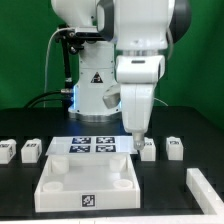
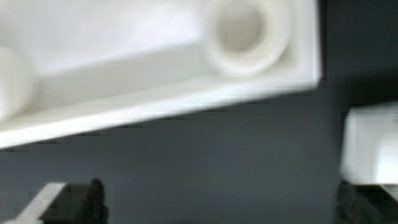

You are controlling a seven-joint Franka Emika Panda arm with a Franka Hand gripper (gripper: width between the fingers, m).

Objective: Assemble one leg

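Observation:
My gripper [image 1: 135, 141] hangs low over the black table, just past the right end of the marker board [image 1: 92, 146] in the exterior view. A leg [image 1: 148, 150], a small white tagged block, stands close beside it. More legs stand in the same row: one further right [image 1: 176, 148] and two on the left [image 1: 31, 150] [image 1: 5, 150]. In the wrist view my gripper [image 2: 222, 205] is open, with only dark table between the fingers [image 2: 71, 200]. A white block, likely the near leg [image 2: 370, 145], sits just beyond one finger, outside the gap.
The large white square panel [image 1: 88, 180] with round corner sockets lies in front of the marker board; two sockets show in the wrist view. A long white part [image 1: 205, 190] lies at the front right of the exterior view.

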